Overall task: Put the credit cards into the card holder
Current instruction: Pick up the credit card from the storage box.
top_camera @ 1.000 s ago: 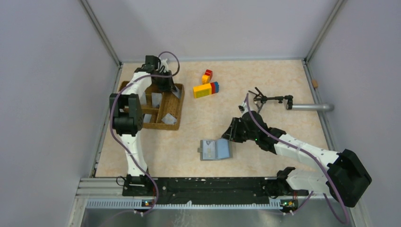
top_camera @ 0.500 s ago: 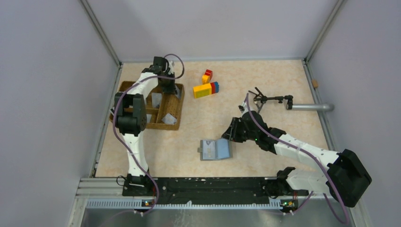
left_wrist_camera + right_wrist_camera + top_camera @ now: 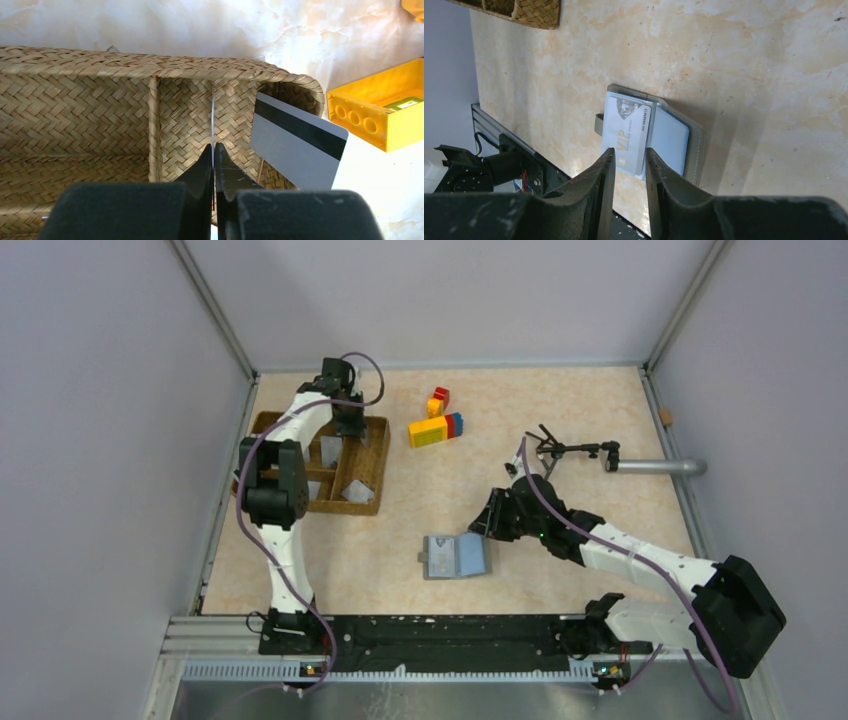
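Currently the left claw (image 3: 213, 148) is pressed together on a credit card (image 3: 212, 117). The card stands on edge and shows only as a thin pale line rising from between the fingertips. The claw sits low inside the wicker tray (image 3: 100, 75), in an end compartment. A woven divider (image 3: 154, 130) stands close on the claw's left. Just to its right a striped card (image 3: 297, 142) leans tilted against the tray's curved end wall, dark stripe uppermost, crowding that side of the gripped card. Past that wall, farther to the claw's right, a yellow block (image 3: 372, 120) rests on the tabletop (image 3: 250, 25) with something green in its hollow.

From above, at least three more credit cards (image 3: 357, 491) lie in the compartments on the near side of this claw. A small red and yellow block (image 3: 438, 400) sits on the tabletop off to the claw's right, beyond the tray.

The right claw (image 3: 629, 151) hovers with its fingers apart. The open card holder (image 3: 694, 145) lies flat below and just ahead of the tips and shows through the gap. A pale VIP card (image 3: 626, 132) sits on the holder's panel straight ahead of the claw, with a grey-blue panel (image 3: 669, 140) beside it. Whether that card is tucked into a pocket or only lies on top cannot be told. Behind this claw, away from the holder, a black tripod-like stand (image 3: 560, 450) and a metal tube (image 3: 655, 467) lie on the tabletop.
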Motion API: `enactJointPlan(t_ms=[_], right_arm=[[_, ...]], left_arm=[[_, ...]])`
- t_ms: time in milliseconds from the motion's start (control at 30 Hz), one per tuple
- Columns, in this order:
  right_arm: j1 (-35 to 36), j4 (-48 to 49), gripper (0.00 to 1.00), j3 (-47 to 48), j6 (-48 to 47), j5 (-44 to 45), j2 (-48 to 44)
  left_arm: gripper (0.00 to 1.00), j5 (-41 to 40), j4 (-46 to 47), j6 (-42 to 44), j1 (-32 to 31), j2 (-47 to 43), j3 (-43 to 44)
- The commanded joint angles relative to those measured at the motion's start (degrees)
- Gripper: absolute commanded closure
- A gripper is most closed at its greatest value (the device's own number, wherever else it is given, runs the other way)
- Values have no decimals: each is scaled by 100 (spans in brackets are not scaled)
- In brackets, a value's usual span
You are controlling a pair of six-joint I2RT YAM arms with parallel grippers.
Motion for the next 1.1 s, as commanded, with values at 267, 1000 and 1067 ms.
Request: enactJointPlan(t_ms=[267,1000,1067], right_arm=[[-58,-207,71,152,-101,143,-343],[-762,-442,34,716,-1667,-2787,-1547],[-757,-178,33,574,-1477,-3240,-1605]], left_arm=[[100,103,142,218,19,-1265,-110],[100,3761,375,217,-1797,-4820,-3287],[100,4570,976,-141,-2016,-5015,-3750]])
